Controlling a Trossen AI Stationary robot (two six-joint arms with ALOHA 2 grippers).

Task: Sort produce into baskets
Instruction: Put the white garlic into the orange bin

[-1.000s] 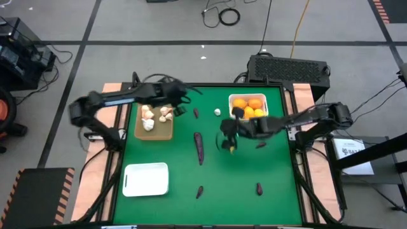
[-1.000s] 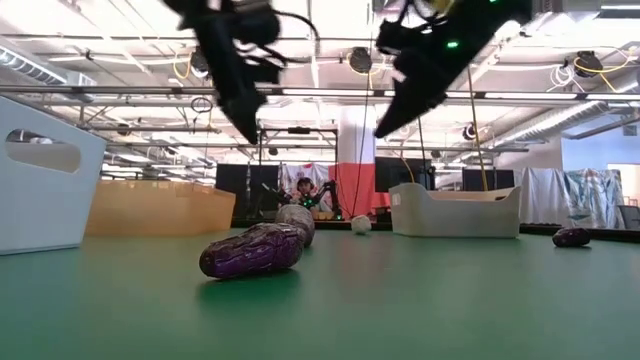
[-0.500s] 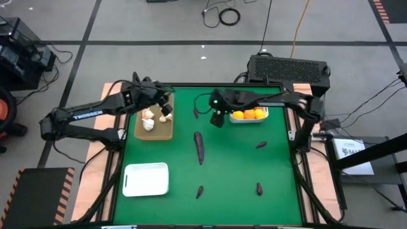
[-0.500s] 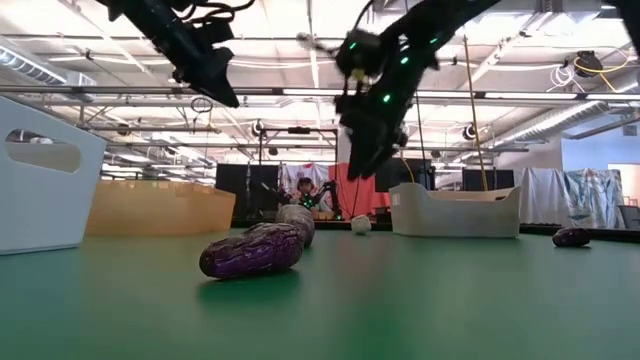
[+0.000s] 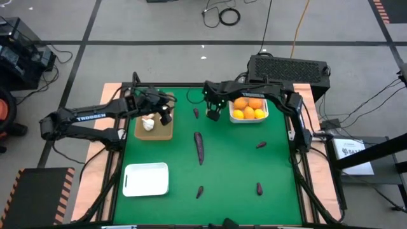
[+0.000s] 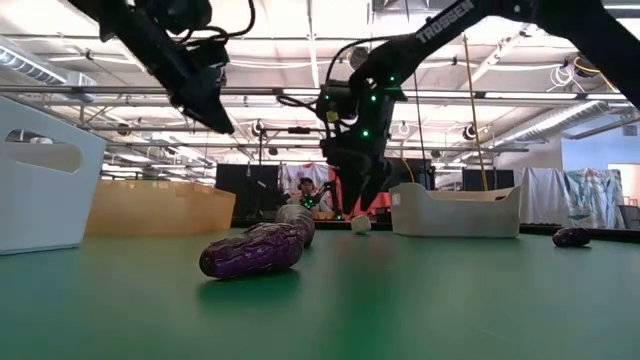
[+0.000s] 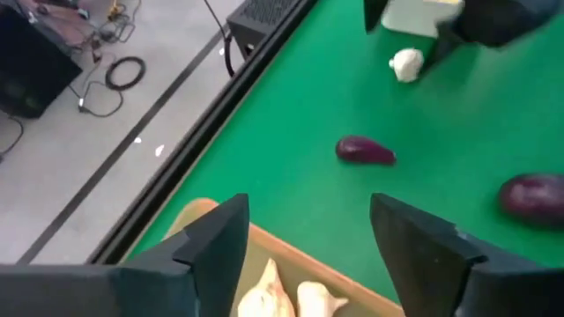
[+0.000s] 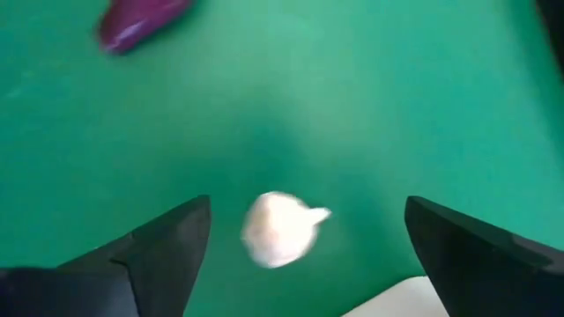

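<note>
Right end effector (image 5: 213,114) hangs over the far centre of the green worktop (image 5: 229,165), fingers spread wide and empty, just off the 9 o'clock side of the white tray of oranges (image 5: 249,108). In the right wrist view a loose garlic bulb (image 8: 278,229) lies on the worktop between the two dark fingers (image 8: 159,251), apart from both; the white tray's corner shows close by. Judged step in hand: picking up this bulb for the tan wooden tray (image 5: 154,126), which already holds garlic at about 9 o'clock from the bulb. To do it well, descend straight, keep the bulb centred between the fingers, and keep the finger on the tray side clear of the tray wall; close on the body, not the stem tip, since a rounded bulb may roll out. Left end effector (image 5: 165,114) sits over the wooden tray, fingers apart and empty; it should clear before the transfer. A small purple eggplant piece (image 5: 196,113) lies between bulb and wooden tray; carry above it. Remaining eggplants, including the long one (image 5: 200,147), lie unsorted; the near white tray (image 5: 145,179) at 7 o'clock holds nothing.
</note>
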